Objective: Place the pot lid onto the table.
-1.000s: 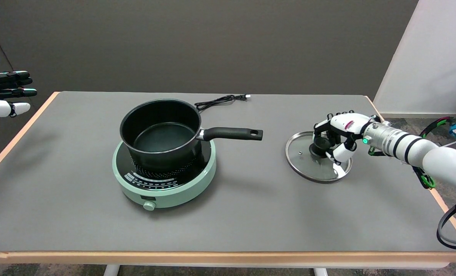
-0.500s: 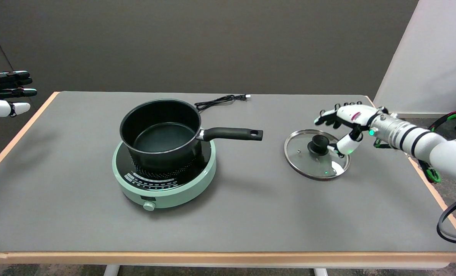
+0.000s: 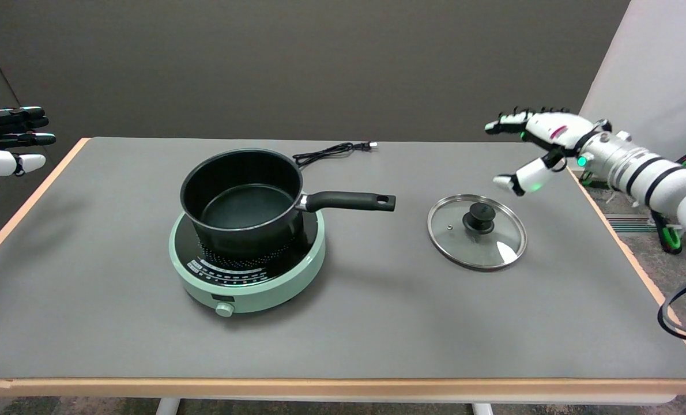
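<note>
The glass lid (image 3: 477,231) lies flat on the grey desk (image 3: 377,323), right of the pot (image 3: 242,202). The right hand (image 3: 536,147) hovers above its far-right side, fingers apart, holding nothing. The placing looks done.
</note>
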